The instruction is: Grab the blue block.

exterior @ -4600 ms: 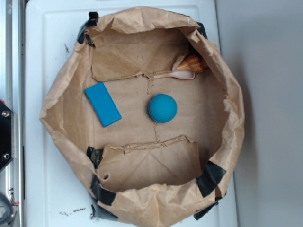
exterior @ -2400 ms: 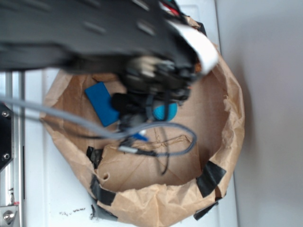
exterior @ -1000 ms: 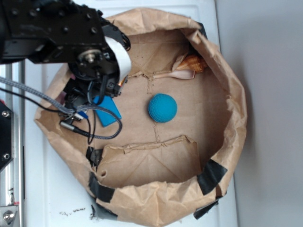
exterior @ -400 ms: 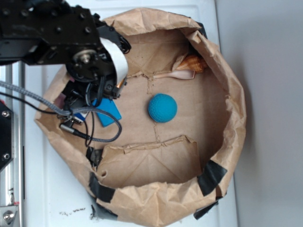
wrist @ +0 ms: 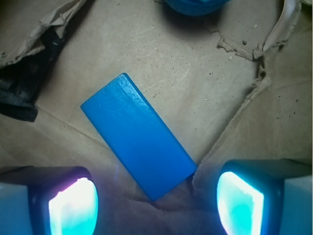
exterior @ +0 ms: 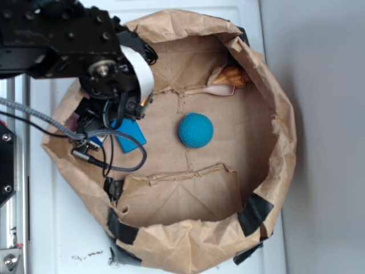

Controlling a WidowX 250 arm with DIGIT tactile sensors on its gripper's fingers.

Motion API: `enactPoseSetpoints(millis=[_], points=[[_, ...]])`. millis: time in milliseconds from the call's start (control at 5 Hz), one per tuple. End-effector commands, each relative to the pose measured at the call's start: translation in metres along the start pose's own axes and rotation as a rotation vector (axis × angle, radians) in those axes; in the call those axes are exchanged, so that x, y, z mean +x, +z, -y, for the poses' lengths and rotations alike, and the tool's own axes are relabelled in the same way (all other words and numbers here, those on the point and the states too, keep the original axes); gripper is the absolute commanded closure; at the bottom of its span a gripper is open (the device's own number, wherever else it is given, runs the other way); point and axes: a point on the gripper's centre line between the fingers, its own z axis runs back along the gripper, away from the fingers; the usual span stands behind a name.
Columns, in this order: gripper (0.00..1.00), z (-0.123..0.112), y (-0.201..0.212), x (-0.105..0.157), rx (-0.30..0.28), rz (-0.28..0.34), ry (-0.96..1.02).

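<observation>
The black arm reaches in from the upper left of the exterior view and bends down over the left rim of the brown paper bag [exterior: 274, 114], its wrist and cables hanging above the left part of the bag's floor. The claw [wrist: 156, 198] points straight down at that floor; in the wrist view its two fingers [wrist: 73, 203] show at the bottom corners, lit cyan and held wide apart, closed on nothing. The blue block [wrist: 138, 135] lies flat on the paper between and just ahead of those fingers, turned diagonally so that one short end points toward the gap between them; neither finger touches it. In the exterior view only the lower right corner of the block [exterior: 132, 138] shows from under the arm, well to the left of the teal ball [exterior: 195, 130], which sits near the middle of the bag floor. There is one blue block, one teal ball, and one seashell beyond the ball, by the bag's far wall, with a pale opening and its orange-brown spiral outer end in plain view. The bag is one, torn open and rolled down, with black tape patches [exterior: 254, 212] on its rim, and it rests on a white surface [exterior: 57, 228].
</observation>
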Motion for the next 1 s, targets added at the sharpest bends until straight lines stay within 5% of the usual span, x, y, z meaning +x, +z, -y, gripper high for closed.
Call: enactPoseSetpoints(millis=[0,400,600,800], points=[[0.00,0.022,-0.021,0.009,0.100,0.029,-0.092],[0.00,0.025,-0.032,0.013,0.100,0.024,-0.102],[0.77,0.023,-0.038,0.015,0.106,0.007,-0.082],[1.00,0.019,-0.040,0.016,0.107,0.008,-0.055]])
